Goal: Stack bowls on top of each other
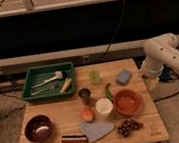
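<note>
The orange bowl [127, 102] sits upright on the wooden table [64, 116] at the right, next to the small white cup [104, 106]. The dark maroon bowl [39, 128] with a glossy inside sits at the front left, far from the orange one. My white arm [164, 55] hangs over the table's right edge, and the gripper [149, 81] points down just beyond that edge, to the right of and behind the orange bowl. It holds nothing that I can see.
A green tray [49, 81] with utensils and a corn cob stands at the back left. Around the table are a small dark metal cup [85, 95], a green cup [94, 77], a blue sponge [123, 76], a green pepper [108, 91], an orange fruit [87, 115], grapes [128, 127], a grey cloth [95, 129] and a striped block [73, 141].
</note>
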